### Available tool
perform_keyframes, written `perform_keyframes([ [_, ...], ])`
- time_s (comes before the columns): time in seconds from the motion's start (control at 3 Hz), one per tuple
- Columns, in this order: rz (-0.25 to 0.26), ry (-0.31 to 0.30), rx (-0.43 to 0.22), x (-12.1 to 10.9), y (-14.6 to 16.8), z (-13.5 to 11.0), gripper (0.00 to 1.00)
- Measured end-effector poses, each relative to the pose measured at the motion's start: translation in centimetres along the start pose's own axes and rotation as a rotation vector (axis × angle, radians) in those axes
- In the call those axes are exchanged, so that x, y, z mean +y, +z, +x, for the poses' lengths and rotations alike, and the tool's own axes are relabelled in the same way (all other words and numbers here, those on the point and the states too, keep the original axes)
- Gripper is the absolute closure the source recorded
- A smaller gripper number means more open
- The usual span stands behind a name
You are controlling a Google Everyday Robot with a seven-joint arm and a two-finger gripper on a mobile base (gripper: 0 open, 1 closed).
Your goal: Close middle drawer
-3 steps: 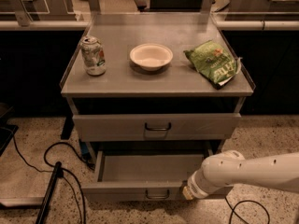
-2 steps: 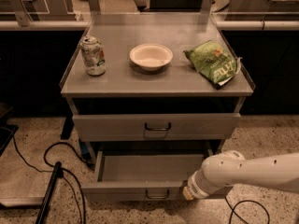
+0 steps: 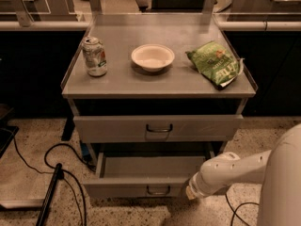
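The middle drawer [image 3: 141,188] is pulled out below the top drawer. Its flat grey tray shows empty, and a small dark loop handle [image 3: 158,190] sits on its low front panel. My gripper [image 3: 190,192] is at the end of the white arm [image 3: 235,169], which reaches in from the lower right. The gripper sits against the right end of the drawer's front panel.
The taller top drawer front [image 3: 158,128] with its handle plate sits just above. On the cabinet top [image 3: 160,81] stand a can [image 3: 94,56], a white bowl [image 3: 153,57] and a green chip bag [image 3: 217,63]. Black cables [image 3: 61,173] lie on the floor at the left.
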State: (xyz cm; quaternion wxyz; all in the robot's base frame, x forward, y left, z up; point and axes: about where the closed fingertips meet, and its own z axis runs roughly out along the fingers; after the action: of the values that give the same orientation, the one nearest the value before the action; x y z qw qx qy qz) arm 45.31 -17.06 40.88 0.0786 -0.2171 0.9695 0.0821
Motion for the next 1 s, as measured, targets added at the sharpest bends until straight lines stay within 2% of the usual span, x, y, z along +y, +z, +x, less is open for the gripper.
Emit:
perform_keyframes([
  [0.67, 0.103, 0.085, -0.096, -5.2, 0.1, -4.0, 1.00],
  [1.0, 0.102, 0.085, -0.096, -5.1, 0.2, -4.0, 1.00],
])
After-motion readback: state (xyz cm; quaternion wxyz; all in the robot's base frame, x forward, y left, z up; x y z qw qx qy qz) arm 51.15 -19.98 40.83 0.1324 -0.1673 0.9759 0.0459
